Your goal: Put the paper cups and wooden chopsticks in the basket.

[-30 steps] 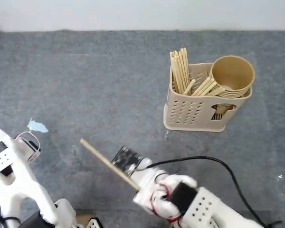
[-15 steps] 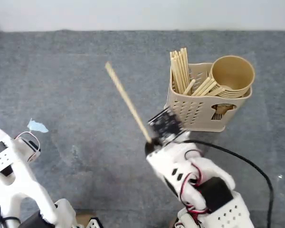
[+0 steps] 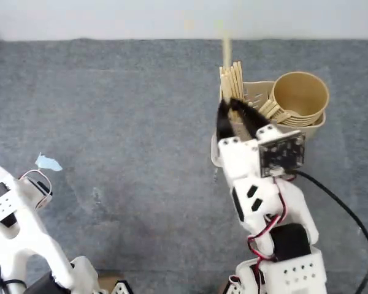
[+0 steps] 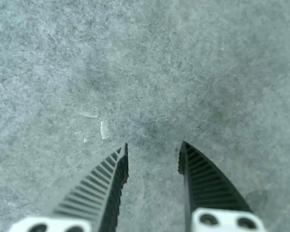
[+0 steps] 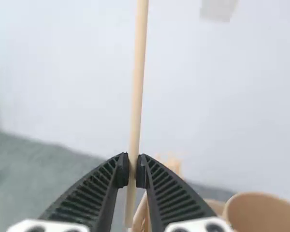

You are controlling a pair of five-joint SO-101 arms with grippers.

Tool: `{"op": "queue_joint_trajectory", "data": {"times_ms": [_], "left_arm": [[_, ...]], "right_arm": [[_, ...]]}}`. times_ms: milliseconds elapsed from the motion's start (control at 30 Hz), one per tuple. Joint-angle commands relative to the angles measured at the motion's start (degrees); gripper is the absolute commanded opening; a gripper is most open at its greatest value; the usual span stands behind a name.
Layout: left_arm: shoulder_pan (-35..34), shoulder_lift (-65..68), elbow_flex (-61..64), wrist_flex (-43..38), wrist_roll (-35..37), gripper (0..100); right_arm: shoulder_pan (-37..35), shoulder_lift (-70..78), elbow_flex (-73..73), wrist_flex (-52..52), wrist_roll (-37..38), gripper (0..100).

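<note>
While upright, chopstick (image 5: 139, 72) inside right hand (image 5: 130, 170)

Bench (image 3: 141, 116): mottled grey, felt-like. Basket (image 3: 251, 150): beige, walls patterned with rows of slots. Paper cups (image 3: 300, 92) in the basket: tan. Wooden chopsticks (image 3: 232, 82) in the basket: pale straw. Single chopstick (image 5: 137, 87) clamped in the right pincer (image 5: 132, 166): same pale wood. Right pincer and left pincer (image 4: 152, 151): black ribbed fingers, white bodies. Scrap (image 3: 48, 162) far from the basket: light blue. Wall (image 3: 110, 18) behind the basket: white.
</note>
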Motion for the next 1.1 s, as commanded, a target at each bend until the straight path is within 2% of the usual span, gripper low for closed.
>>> {"op": "queue_joint_trajectory", "data": {"times_ms": [0, 100, 300, 767, 833, 1000, 1067], "left_arm": [[0.00, -1.85, -2.59, -0.79, -0.09, 17], [0.00, -1.85, -2.59, -0.79, -0.09, 17], [0.00, -1.85, -2.59, -0.79, -0.09, 17], [0.00, -1.85, -2.59, -0.79, -0.09, 17], [0.00, -1.85, -2.59, -0.79, -0.09, 17], [0.00, -1.85, -2.59, -0.79, -0.09, 17], [0.00, -1.85, -2.59, -0.79, -0.09, 17]], "right_arm": [[3.21, 5.23, 2.20, -14.20, 0.26, 0.8], [4.88, 10.86, 3.60, -20.44, 0.35, 0.8], [7.43, 19.30, 3.87, -21.49, 0.26, 0.8], [6.37, 16.04, 11.96, -21.32, 0.79, 1.1], [6.37, 15.52, 12.13, -21.14, 0.79, 4.0], [5.67, 13.67, 11.60, -15.52, 2.55, 20.6], [5.41, 12.35, 11.69, -14.37, 2.37, 22.0]]}}
